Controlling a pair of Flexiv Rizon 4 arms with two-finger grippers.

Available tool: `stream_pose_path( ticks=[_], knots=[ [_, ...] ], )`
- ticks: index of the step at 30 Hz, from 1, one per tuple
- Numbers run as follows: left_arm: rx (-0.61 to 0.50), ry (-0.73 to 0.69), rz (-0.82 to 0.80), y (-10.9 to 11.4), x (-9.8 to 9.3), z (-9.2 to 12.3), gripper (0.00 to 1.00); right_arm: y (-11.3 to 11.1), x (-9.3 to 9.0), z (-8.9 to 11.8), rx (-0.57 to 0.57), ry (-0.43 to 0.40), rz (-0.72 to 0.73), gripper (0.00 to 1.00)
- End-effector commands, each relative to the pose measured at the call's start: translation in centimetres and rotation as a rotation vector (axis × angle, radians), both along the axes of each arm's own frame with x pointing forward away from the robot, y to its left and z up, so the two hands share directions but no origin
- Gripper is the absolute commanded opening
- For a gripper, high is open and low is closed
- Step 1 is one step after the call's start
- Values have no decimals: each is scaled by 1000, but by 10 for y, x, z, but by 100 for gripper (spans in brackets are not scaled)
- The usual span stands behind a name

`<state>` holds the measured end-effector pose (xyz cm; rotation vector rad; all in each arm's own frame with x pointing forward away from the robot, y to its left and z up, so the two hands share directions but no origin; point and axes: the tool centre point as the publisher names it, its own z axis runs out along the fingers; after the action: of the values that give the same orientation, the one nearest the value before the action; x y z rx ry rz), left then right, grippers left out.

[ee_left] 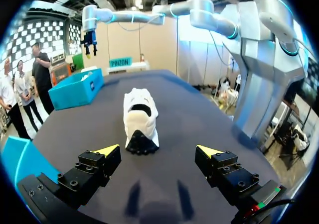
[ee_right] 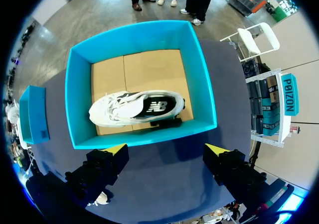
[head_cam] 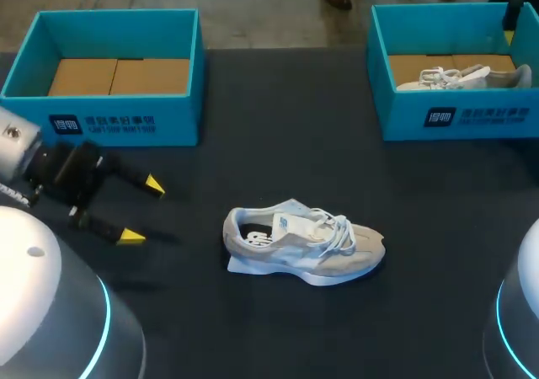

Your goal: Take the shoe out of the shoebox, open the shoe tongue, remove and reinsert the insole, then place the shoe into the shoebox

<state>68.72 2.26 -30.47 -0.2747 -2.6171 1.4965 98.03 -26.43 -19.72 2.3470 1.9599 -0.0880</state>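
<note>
Shoe (head_cam: 303, 248) is sitting out on the table (head_cam: 278, 152), pretty much in the middle, upright on its sole with the toe pointing toward my right side and the laces flopping loose on top. Left gripper (head_cam: 142, 211) is hanging low over the table just off to the shoe's left, fingers spread wide and holding nothing. From the left wrist view, the gripper (ee_left: 158, 152) is facing the heel end of the shoe (ee_left: 140, 119), which is sitting ahead of the open fingers and well apart from them.

Further back, the left box (head_cam: 109, 118) is standing open at the far left of the table, showing only its brown cardboard floor. The right box (head_cam: 455, 118) is standing at the far right with a second shoe (head_cam: 463, 77) lying in it. Right gripper (ee_right: 166, 149) is hanging above that box (ee_right: 144, 134), looking down into it, fingers wide apart and gripping nothing, while the second shoe (ee_right: 134, 107) is sitting upright on the cardboard.
</note>
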Motion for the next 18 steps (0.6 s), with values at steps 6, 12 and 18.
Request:
stream_pose_path(
  ticks=[6,12,18],
  knots=[
    [-122,54,42,-3,8,-26,100,0,-1,0,-2,-2,-1,100],
    [-145,70,76,-8,9,-41,100,0,-1,0,-2,-2,-1,100],
    [-153,66,119,-12,12,-51,100,0,-1,0,-2,-2,-1,100]
  ],
)
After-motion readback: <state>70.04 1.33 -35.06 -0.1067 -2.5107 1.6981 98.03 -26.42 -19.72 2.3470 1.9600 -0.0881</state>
